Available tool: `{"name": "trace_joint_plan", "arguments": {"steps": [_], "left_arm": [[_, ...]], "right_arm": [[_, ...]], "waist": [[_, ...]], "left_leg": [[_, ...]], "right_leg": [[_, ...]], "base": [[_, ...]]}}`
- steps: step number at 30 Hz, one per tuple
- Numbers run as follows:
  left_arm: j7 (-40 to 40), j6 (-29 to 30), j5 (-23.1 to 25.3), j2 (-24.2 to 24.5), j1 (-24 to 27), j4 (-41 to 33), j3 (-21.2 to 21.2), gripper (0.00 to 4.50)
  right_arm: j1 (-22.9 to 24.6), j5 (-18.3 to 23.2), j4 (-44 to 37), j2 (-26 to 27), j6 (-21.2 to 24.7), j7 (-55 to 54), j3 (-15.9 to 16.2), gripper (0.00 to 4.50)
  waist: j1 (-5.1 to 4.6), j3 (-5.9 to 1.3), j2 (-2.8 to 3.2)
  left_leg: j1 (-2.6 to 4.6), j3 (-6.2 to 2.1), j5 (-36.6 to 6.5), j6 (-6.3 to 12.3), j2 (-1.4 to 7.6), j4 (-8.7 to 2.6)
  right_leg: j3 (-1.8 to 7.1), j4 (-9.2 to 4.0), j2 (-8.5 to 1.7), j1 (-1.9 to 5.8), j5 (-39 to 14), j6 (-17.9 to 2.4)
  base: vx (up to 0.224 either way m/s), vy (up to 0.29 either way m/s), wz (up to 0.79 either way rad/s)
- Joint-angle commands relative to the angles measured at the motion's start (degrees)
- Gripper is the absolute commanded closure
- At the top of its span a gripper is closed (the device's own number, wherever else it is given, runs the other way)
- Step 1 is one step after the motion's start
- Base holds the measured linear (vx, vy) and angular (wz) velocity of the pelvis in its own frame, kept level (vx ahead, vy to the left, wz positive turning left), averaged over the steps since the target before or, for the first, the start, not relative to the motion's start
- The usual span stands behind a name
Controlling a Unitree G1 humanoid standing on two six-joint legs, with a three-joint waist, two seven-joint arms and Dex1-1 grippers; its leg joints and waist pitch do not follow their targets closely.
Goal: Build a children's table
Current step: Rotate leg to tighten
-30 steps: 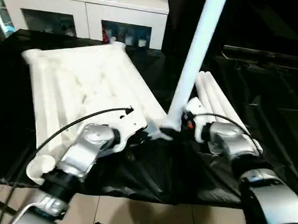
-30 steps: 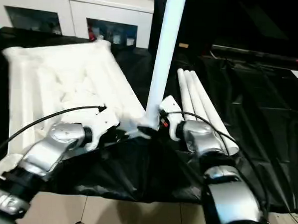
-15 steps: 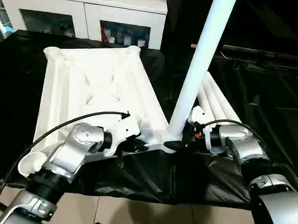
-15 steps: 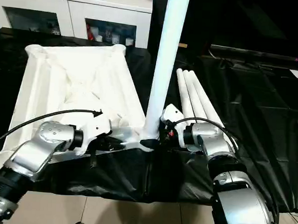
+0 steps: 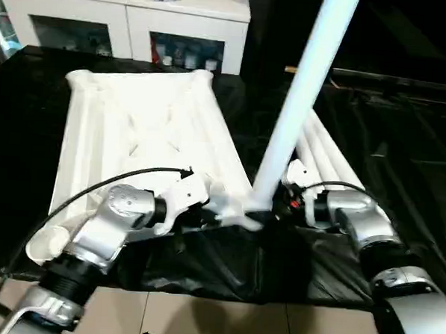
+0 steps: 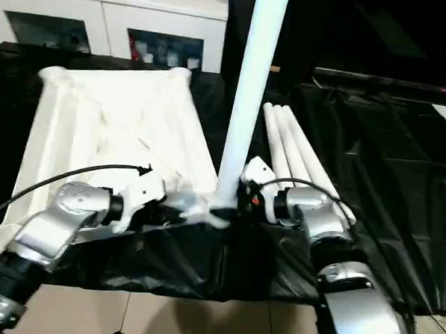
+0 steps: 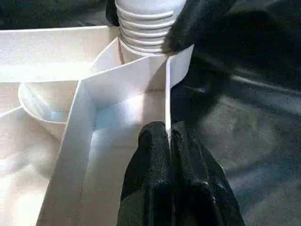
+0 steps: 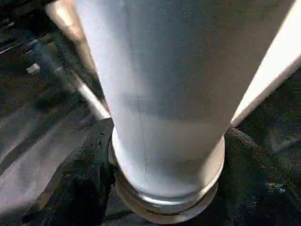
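- The left gripper (image 7: 168,141) is pinching a thin rib of the tabletop (image 5: 135,132) with fingers pressed together, near the corner socket.
- The right gripper (image 5: 269,207) is clasping the upright leg (image 5: 302,89) at its threaded base (fingers either side).
- Both forearms are reaching in low; the spare legs (image 5: 325,154) are lying alongside.

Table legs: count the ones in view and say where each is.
4. One leg stands upright in the tabletop's near corner socket, gripped by the right claw. Three loose legs lie side by side on the black cloth, right of the tabletop.
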Motion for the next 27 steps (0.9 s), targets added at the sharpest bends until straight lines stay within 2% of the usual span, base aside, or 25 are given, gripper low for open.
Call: {"name": "trace_joint_plan", "arguments": {"steps": [1, 3, 5, 6, 8, 9, 10, 11, 13, 16, 17, 19, 20, 23, 25, 27], "left_arm": [[8.7, 0.8, -0.8, -7.2, -3.5, 1.5, -0.2, 4.50], [13.0, 2.1, 0.0, -9.8, -4.6, 2.8, 0.5, 4.50], [15.2, 2.6, 0.4, -11.1, -5.2, 3.4, 0.7, 4.50], [16.5, 2.8, 0.7, -12.0, -5.5, 3.7, 0.9, 4.50], [19.4, 3.3, 1.5, -13.8, -6.0, 4.4, 1.1, 4.50], [20.3, 3.4, 1.9, -14.2, -6.1, 4.6, 1.3, 4.50], [20.7, 3.0, 2.2, -14.6, -6.1, 4.9, 1.4, 4.50], [20.7, 3.0, 2.2, -14.6, -6.1, 4.9, 1.4, 4.50], [19.3, 1.9, 2.1, -14.2, -5.7, 4.5, 1.2, 4.50], [16.8, 0.8, 1.4, -13.1, -4.8, 3.3, 0.4, 4.50], [16.8, 0.8, 1.4, -13.1, -4.8, 3.3, 0.4, 4.50], [14.3, 0.2, 0.9, -11.8, -3.8, 2.2, -0.1, 4.50], [13.8, 0.0, 0.8, -11.6, -3.6, 2.0, -0.2, 4.50], [9.6, -1.0, 0.1, -9.0, -2.3, 0.5, -1.0, 4.50], [7.2, -1.5, -0.2, -7.5, -1.7, -0.1, -1.4, 4.50], [4.1, -2.4, -0.5, -5.5, -0.9, -0.6, -1.9, 4.50]], "right_arm": [[-1.8, -0.7, 4.5, 7.5, 0.7, -13.7, 0.6, 1.76], [-2.9, -0.7, 6.6, 10.1, 1.3, -21.7, -0.7, 1.76], [-3.7, -0.2, 7.3, 11.7, 1.5, -25.6, -1.6, 1.76], [-4.1, 0.0, 7.6, 12.6, 1.6, -28.0, -2.1, 1.76], [-5.3, 0.5, 8.2, 14.6, 0.9, -31.7, -3.4, 1.76], [-5.5, 0.5, 8.2, 15.0, 0.4, -32.0, -3.6, 1.76], [-5.8, 0.9, 8.3, 15.7, -0.4, -30.9, -4.1, 1.76], [-5.8, 0.9, 8.3, 15.7, -0.4, -30.9, -4.1, 1.41], [-5.9, 1.6, 8.1, 15.5, -1.0, -29.1, -4.7, 1.04], [-5.8, 1.1, 8.1, 14.5, -2.4, -28.3, -4.1, 0.86], [-5.8, 1.1, 8.1, 14.5, -2.4, -28.3, -4.1, 0.86], [-5.0, -0.1, 7.0, 12.8, -3.6, -25.6, -2.7, 0.53], [-4.9, -0.3, 6.8, 12.4, -3.9, -25.2, -2.5, 0.53], [-3.6, -0.8, 4.6, 9.2, -4.9, -18.3, -1.5, 0.53], [-2.8, -0.6, 3.3, 7.2, -4.9, -14.1, -0.8, 0.53], [-1.9, -0.3, 1.9, 4.7, -4.8, -8.2, 0.0, 0.53]], "waist": [[-0.46, -3.50, 0.49], [-0.86, -3.60, 0.34], [-0.92, -3.62, 0.24], [-1.12, -3.63, 0.40], [-1.16, -3.87, 0.53], [-1.09, -4.00, 0.56], [-0.93, -4.12, 0.47], [-0.93, -4.12, 0.47], [-0.67, -4.37, 0.27], [-0.37, -4.42, 0.35], [-0.33, -4.38, 0.35], [-0.24, -4.30, 0.40], [-0.24, -4.23, 0.56], [-0.22, -4.19, 0.51], [-0.12, -4.07, 0.90], [-0.03, -4.02, 0.79]], "left_leg": [[1.13, -1.32, -18.0, -0.76, 2.50, -4.23], [1.15, -1.58, -19.1, -1.59, 2.33, -4.23], [1.15, -1.51, -19.5, -0.76, 2.28, -4.03], [1.10, -1.43, -19.1, -0.55, 2.35, -4.12], [1.03, -1.42, -18.4, -0.50, 2.42, -4.22], [0.86, -1.38, -17.5, -0.39, 2.58, -4.29], [0.86, -1.19, -16.6, 0.01, 2.59, -4.19], [0.86, -1.19, -16.6, 0.01, 2.59, -4.19], [0.22, -0.97, -12.8, 1.40, 2.55, -4.13], [0.15, -0.76, -10.9, 2.33, 2.50, -3.96], [0.12, -0.74, -10.7, 2.43, 2.48, -3.96], [0.17, -0.77, -11.1, 2.37, 2.53, -4.05], [0.22, -0.78, -11.8, 2.24, 2.59, -4.10], [0.17, -0.87, -12.5, 2.27, 2.72, -4.16], [0.34, -0.89, -13.3, 2.31, 2.75, -4.22], [0.42, -0.81, -13.9, 2.32, 2.76, -4.24]], "right_leg": [[2.88, -6.32, -5.50, 1.82, -28.1, -8.3], [2.59, -6.75, -5.60, 1.77, -31.6, -6.5], [2.73, -7.12, -5.70, 1.52, -32.1, -5.8], [2.87, -6.99, -5.55, 1.33, -31.0, -6.0], [2.84, -6.69, -5.31, 1.39, -28.2, -6.3], [2.93, -6.30, -5.24, 1.57, -24.7, -7.0], [3.06, -6.04, -5.22, 1.60, -21.5, -7.9], [3.06, -6.04, -5.22, 1.60, -21.5, -7.9], [3.18, -5.18, -5.25, 2.28, -14.6, -9.8], [3.20, -4.89, -5.30, 2.47, -11.7, -10.7], [3.22, -4.92, -5.30, 2.47, -11.6, -10.8], [3.18, -5.05, -5.37, 2.51, -12.7, -10.8], [3.16, -5.16, -5.31, 2.45, -13.5, -10.7], [3.17, -5.20, -5.40, 2.59, -14.4, -10.6], [3.20, -5.28, -5.30, 2.46, -15.0, -10.9], [3.26, -5.43, -5.21, 2.38, -15.6, -10.8]], "base": [[0.000, 0.000, 0.00], [0.000, 0.000, 0.00], [0.000, 0.000, 0.00], [0.000, 0.000, 0.00], [0.000, 0.000, 0.00], [0.000, 0.000, 0.00], [0.000, 0.000, 0.00], [0.000, 0.000, 0.00], [0.000, 0.000, 0.00], [0.000, 0.000, 0.00], [0.000, 0.000, 0.00], [0.000, 0.000, 0.00], [0.000, 0.000, 0.00], [0.000, 0.000, 0.00], [0.000, 0.000, 0.00], [0.000, 0.000, 0.00]]}}
